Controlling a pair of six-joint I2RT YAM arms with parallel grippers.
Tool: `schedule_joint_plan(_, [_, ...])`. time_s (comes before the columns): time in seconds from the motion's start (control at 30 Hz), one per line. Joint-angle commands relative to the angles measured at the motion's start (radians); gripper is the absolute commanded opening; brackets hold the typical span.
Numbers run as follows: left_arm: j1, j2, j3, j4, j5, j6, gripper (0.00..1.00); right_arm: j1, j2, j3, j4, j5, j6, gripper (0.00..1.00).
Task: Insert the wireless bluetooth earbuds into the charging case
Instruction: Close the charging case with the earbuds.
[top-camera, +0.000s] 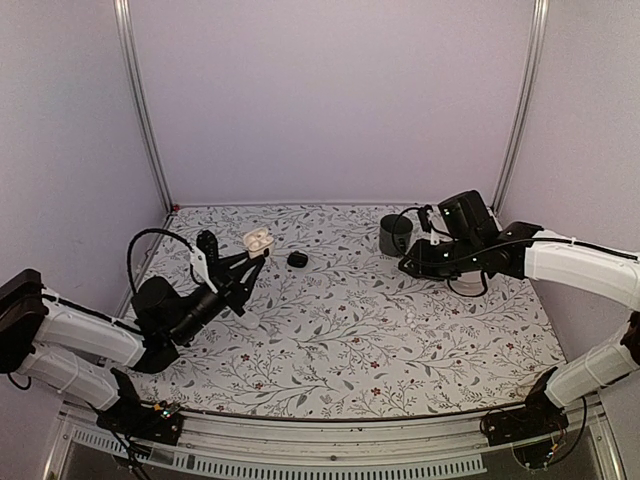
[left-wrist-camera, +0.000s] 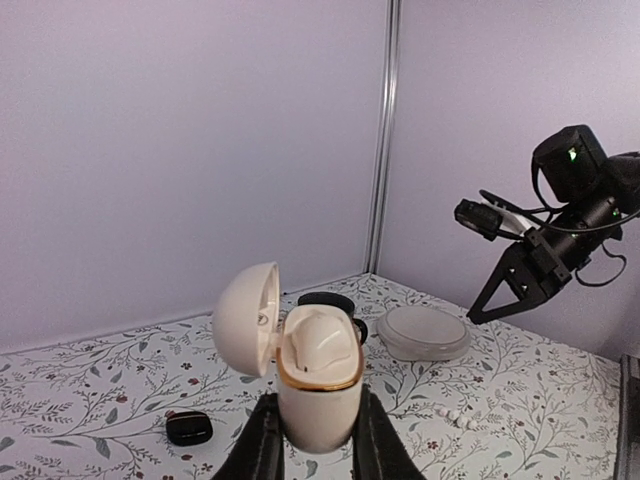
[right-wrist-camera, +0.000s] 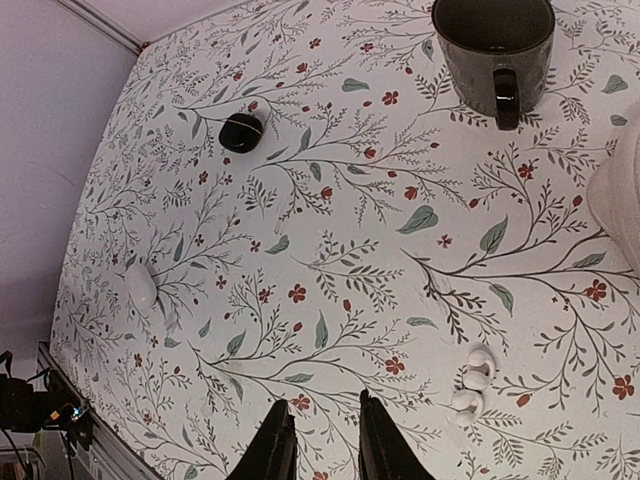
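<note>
Since the two white earbuds (right-wrist-camera: 472, 385) lie loose on the floral table (top-camera: 340, 360), below and beside the right gripper (right-wrist-camera: 320, 445), whose fingers (right-wrist-camera: 278, 445) stand parted with nothing between them, that arm would do well to shift across and drop straight onto one bud, pinching it lightly. Off to the left, the left gripper (left-wrist-camera: 315, 440) clamps the charging case (left-wrist-camera: 318, 390) upright in the air, lid swung open; I'd want it held dead steady, mouth up. A dark mug (right-wrist-camera: 493, 45) stands beyond, well apart.

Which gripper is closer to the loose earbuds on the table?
Right. The right gripper hovers open over the table near the earbuds; the left gripper is across the table, holding the open charging case.
</note>
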Motion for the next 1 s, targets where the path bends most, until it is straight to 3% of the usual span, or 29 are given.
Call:
schedule_joint_plan(0.0, [0.016, -0.015, 0.02, -0.045, 0.026, 0.017, 0.0, -0.009, -0.03, -0.025, 0.029, -0.008, 0.004, 0.24])
schedule_joint_plan(0.13, [0.017, -0.011, 0.036, -0.074, 0.076, 0.016, 0.0, -0.011, -0.03, -0.035, 0.036, -0.015, 0.007, 0.24])
schedule_joint_plan(0.4, [0.008, 0.031, 0.121, -0.121, 0.439, 0.015, 0.0, -0.011, 0.017, -0.025, 0.082, -0.1, 0.013, 0.27])
schedule_joint_plan(0.6, [-0.033, 0.089, 0.282, -0.266, 0.73, 0.045, 0.0, 0.02, 0.129, 0.069, 0.197, -0.36, -0.056, 0.39])
schedule_joint_plan(0.83, [-0.037, 0.23, 0.387, -0.198, 0.906, -0.116, 0.0, 0.118, 0.15, 0.141, 0.337, -0.369, -0.083, 0.46])
schedule_joint_plan(0.97, [0.009, 0.314, 0.398, -0.129, 0.913, -0.323, 0.0, 0.126, 0.076, 0.094, 0.461, -0.468, -0.087, 0.48])
